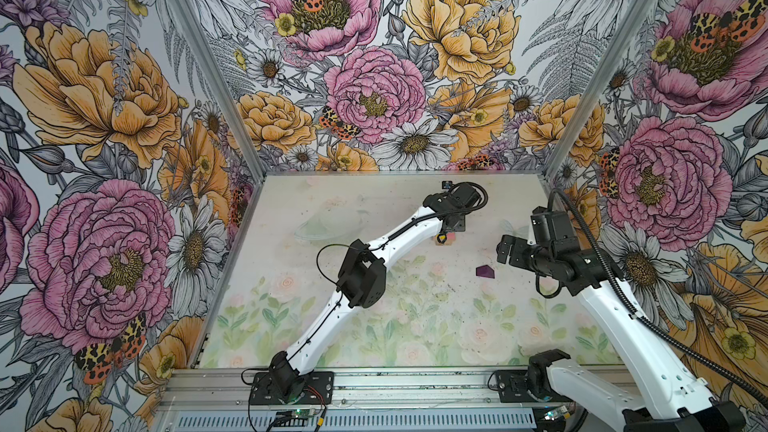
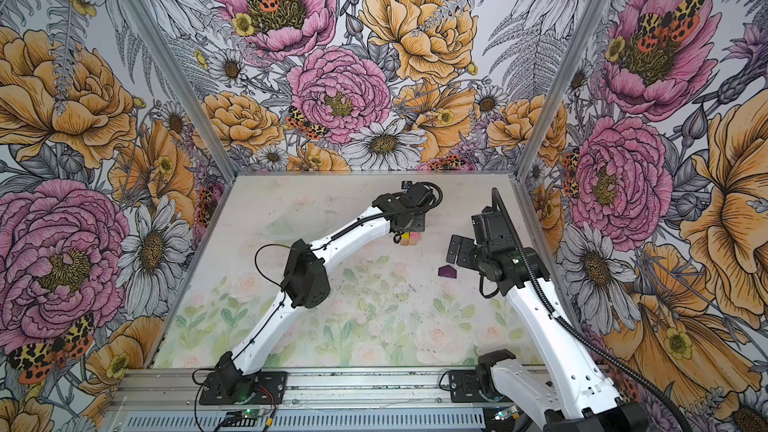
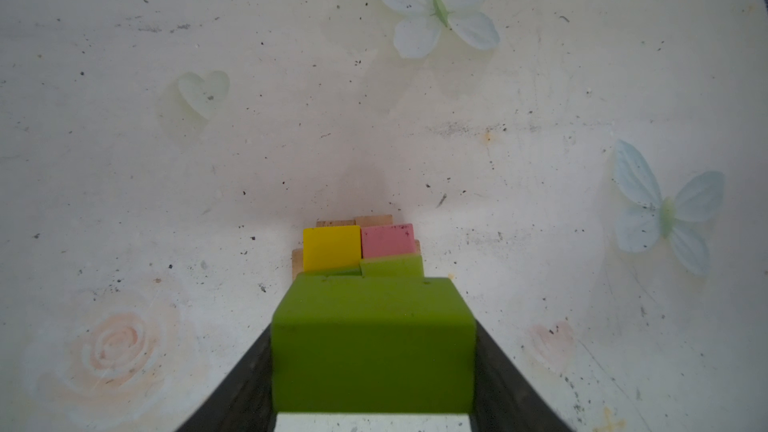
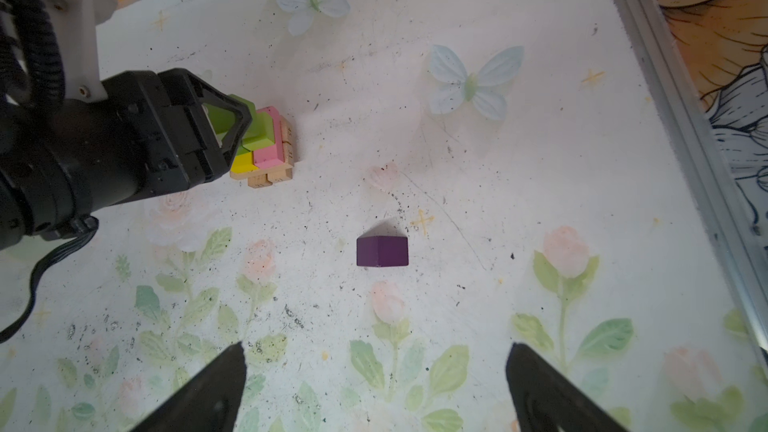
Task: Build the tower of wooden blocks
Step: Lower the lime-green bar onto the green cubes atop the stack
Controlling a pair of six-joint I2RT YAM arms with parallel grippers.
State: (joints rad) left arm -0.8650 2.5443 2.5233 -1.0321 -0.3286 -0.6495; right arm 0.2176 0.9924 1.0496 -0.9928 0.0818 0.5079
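Note:
The wood block tower (image 4: 266,151) stands at the back of the mat: tan oblongs (image 4: 270,178) at the base, a yellow oblong (image 3: 331,247) and a pink oblong (image 3: 387,238) on them, and a green cube (image 4: 261,135) on the pink side. My left gripper (image 3: 372,334) is shut on a green block (image 4: 226,116), held over the yellow side beside that cube; whether they touch I cannot tell. In both top views the left arm hides most of the tower (image 1: 446,238) (image 2: 409,238). A purple peaked piece (image 4: 382,251) (image 1: 484,271) (image 2: 447,271) lies alone on the mat. My right gripper (image 4: 374,351) (image 1: 505,249) hovers open just above and right of it.
The mat is a printed sheet with flowers and butterflies. The aluminium frame post (image 4: 665,118) and flowered walls close in the right and back sides. A metal rail (image 1: 374,384) carrying both arm bases runs along the front edge.

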